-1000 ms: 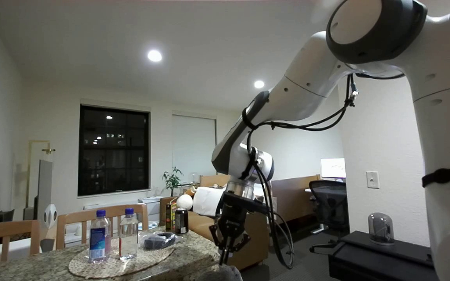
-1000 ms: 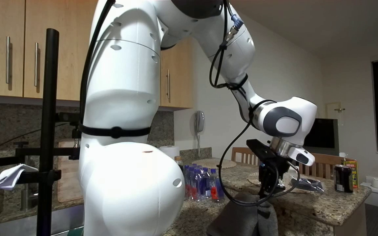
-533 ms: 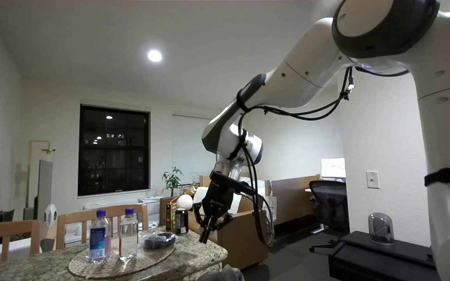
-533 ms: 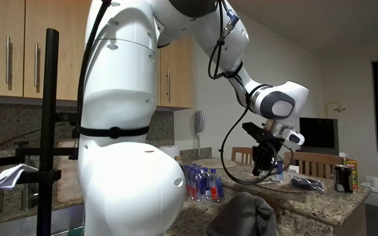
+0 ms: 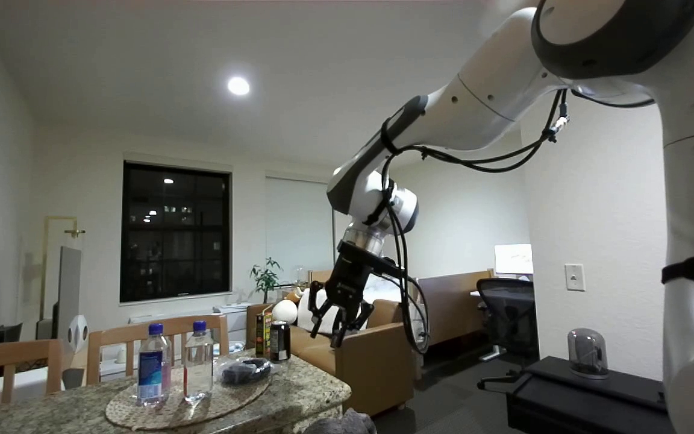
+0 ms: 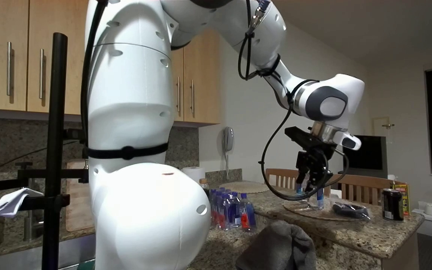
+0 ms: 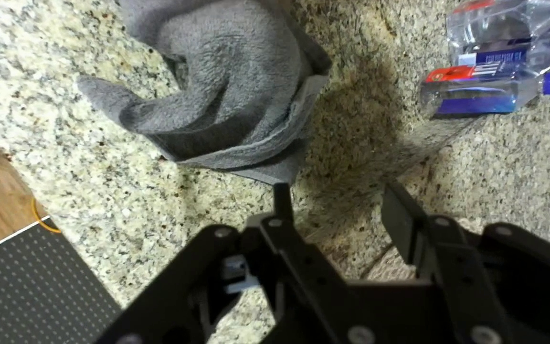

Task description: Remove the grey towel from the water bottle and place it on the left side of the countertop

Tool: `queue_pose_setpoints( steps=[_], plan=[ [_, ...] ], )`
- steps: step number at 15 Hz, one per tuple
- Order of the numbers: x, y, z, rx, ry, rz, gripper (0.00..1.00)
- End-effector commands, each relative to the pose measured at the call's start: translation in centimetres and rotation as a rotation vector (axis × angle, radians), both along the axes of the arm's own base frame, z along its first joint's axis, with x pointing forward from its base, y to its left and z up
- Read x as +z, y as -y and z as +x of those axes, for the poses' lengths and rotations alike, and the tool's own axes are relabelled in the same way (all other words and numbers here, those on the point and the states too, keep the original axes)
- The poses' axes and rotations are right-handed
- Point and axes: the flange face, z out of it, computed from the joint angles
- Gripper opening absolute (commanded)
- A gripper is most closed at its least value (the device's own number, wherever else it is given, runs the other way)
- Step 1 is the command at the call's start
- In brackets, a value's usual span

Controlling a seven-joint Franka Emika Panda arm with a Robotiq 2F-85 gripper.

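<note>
The grey towel [image 7: 237, 71] stands in a bunched, peaked heap on the lower granite countertop [image 7: 112, 177]. It also shows in both exterior views, at the bottom [image 5: 344, 422] [image 6: 279, 247]. Any bottle beneath it is hidden. My gripper [image 7: 334, 205] is open and empty, with bare counter seen between its fingers. In both exterior views it hangs in the air [image 5: 326, 339] [image 6: 305, 187], above and apart from the towel. Several water bottles [image 6: 231, 210] with blue caps stand uncovered near the towel and also show in the wrist view [image 7: 490, 93].
A raised granite counter [image 6: 373, 232] holds a round placemat [image 5: 232, 404], two water bottles [image 5: 153, 371] [image 5: 197, 367], a bagged dark item [image 5: 244, 371], a black can [image 5: 279, 342] and a box [image 6: 401, 195]. The lower counter's edge borders a dark floor mat [image 7: 31, 291].
My gripper has risen from the towel's top, its fingers close together until half a second ago, and has now opened. The towel stays on the counter in nearly the same shape.
</note>
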Motion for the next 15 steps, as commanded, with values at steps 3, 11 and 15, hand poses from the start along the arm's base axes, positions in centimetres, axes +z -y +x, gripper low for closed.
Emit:
queue_pose_setpoints(
  steps=[3, 11, 15],
  plan=[
    [-2.1, 3.2, -4.6, -0.127, -0.009, -0.033, 0.96],
    [-9.2, 0.2, -10.9, -0.271, -0.032, 0.004, 1.00],
    [-10.2, 0.3, -11.1, -0.408, 0.064, 0.063, 1.00]
  ],
)
